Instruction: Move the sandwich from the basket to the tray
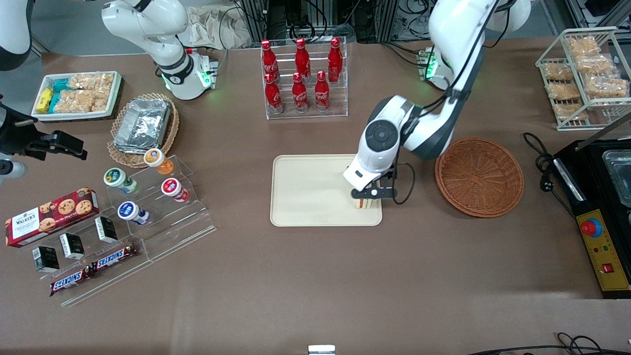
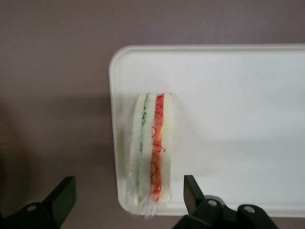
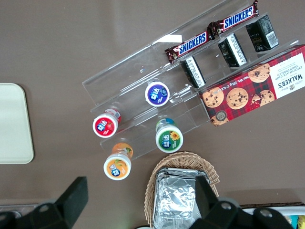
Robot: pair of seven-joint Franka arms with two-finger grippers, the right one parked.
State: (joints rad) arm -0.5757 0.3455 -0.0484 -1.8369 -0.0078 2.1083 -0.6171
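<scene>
Left wrist view: sandwich [image 2: 151,155] lies on the tray [image 2: 238,119] by its rim, gripper [image 2: 128,193] above with fingers spread (released, I'd judge); in the front view, the basket [image 1: 479,176] sits empty nearby.

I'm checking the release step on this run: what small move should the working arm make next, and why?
Probably lift the gripper straight up, clear of the sandwich. The sandwich already lies on the tray, close to its rim at a corner, and the fingers stand open on either side without touching it. The basket is empty, so only the retreat seems left.
</scene>
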